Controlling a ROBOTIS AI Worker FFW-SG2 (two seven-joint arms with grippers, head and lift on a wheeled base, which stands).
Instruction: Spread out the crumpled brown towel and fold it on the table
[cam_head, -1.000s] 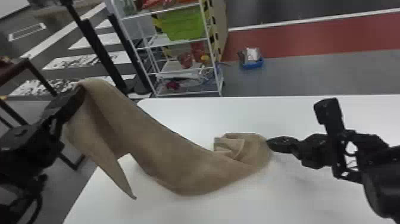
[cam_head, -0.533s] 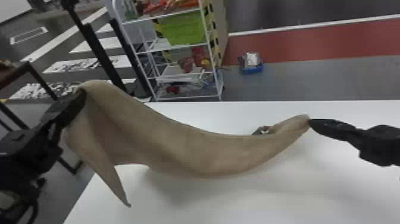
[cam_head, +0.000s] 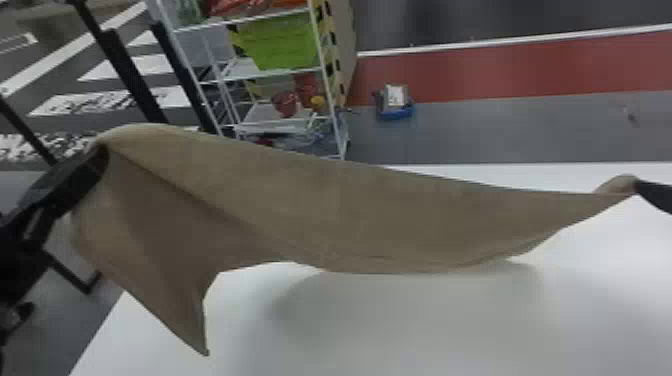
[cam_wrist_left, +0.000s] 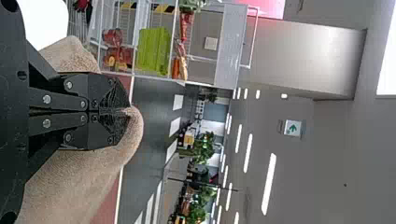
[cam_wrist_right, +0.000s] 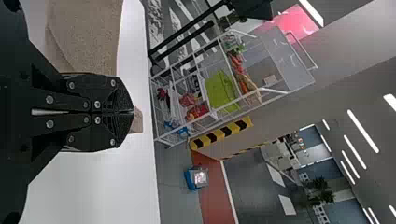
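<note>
My left gripper (cam_head: 100, 155) is shut on one end of the brown towel (cam_head: 340, 215) at the left of the head view, raised above table height. My right gripper (cam_head: 642, 189) pinches the opposite end at the far right. Between them the towel hangs as a long, slightly sagging band, and a pointed flap dangles under the left end. In the left wrist view the left gripper (cam_wrist_left: 128, 111) has towel (cam_wrist_left: 79, 182) bulging around its closed tips. In the right wrist view the right gripper (cam_wrist_right: 132, 112) is closed, with towel (cam_wrist_right: 88, 32) beside it.
The white table (cam_head: 400, 325) lies beneath the towel, its left edge slanting under the flap. Beyond the far edge stand a white wire rack (cam_head: 325, 75) with a green bin (cam_head: 285, 42) and, on the floor, a blue container (cam_head: 395, 111).
The right gripper has risen and moved right with its end of the towel, pulling the bunched part out into a long band. The left gripper has stayed nearly in place.
</note>
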